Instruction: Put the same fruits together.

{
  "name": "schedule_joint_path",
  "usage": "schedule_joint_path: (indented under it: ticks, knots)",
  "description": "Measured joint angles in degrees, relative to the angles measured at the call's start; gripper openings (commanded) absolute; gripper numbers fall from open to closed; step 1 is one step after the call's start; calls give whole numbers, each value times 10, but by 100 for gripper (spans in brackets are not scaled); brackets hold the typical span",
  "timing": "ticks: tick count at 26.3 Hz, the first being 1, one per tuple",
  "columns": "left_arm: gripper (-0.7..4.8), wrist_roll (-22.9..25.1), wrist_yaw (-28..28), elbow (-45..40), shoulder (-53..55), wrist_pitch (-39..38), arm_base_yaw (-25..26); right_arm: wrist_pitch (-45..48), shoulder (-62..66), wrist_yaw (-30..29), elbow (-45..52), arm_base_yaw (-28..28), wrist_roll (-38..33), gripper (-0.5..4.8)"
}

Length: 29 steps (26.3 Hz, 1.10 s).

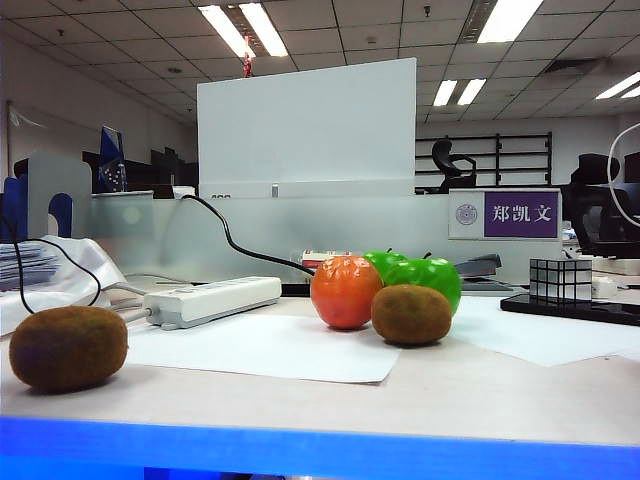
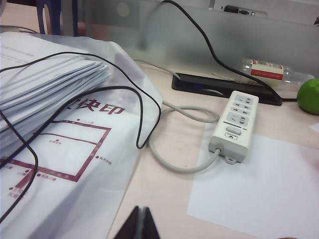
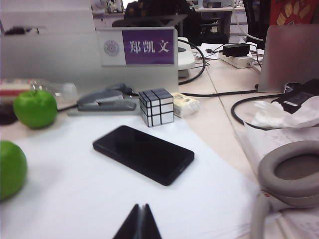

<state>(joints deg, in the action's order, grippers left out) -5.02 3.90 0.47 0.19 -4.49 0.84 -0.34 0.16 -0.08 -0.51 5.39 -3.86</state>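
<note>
In the exterior view one fuzzy brown kiwi [image 1: 68,347] lies alone at the front left. A second kiwi [image 1: 411,314] sits mid-table, touching the glossy orange-red fruit [image 1: 346,291]. Behind them are two green apples [image 1: 432,278], [image 1: 383,263]. Neither arm shows in that view. My left gripper [image 2: 142,211] is shut and empty above bare table, and one apple [image 2: 309,95] peeks in at the frame edge. My right gripper [image 3: 141,209] is shut and empty over white paper, with both apples [image 3: 35,108], [image 3: 11,169] off to one side.
A white power strip [image 1: 212,300] with its cable lies between the lone kiwi and the fruit group. A bagged paper stack [image 2: 55,84] is near the left gripper. A black phone [image 3: 143,153], a mirrored cube [image 3: 156,106], a stapler [image 3: 105,99] and headphones [image 3: 284,174] lie near the right gripper.
</note>
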Motion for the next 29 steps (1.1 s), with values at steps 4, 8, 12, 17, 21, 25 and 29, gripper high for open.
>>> schedule_joint_path:
  ticks: [4,8,12,17,21,25,29]
  knots:
    - [-5,-27,0,1,0,20,0,29,0,-35,0,0,-95,0]
    - [-5,-57,10,5,0,64,0,90,0,-72,0,0,-187,1]
    - [-4,-93,43,8,0,103,0,165,0,-76,0,0,-211,1]
    - [135,-129,89,8,0,113,0,250,0,-132,0,0,-214,0]
    - [135,-143,116,8,0,125,0,274,0,-159,0,0,-227,0]
    - [157,-151,129,8,0,132,0,273,19,-196,0,-1,-232,88]
    - [273,-152,130,8,0,133,0,269,141,-215,-43,-28,-193,473]
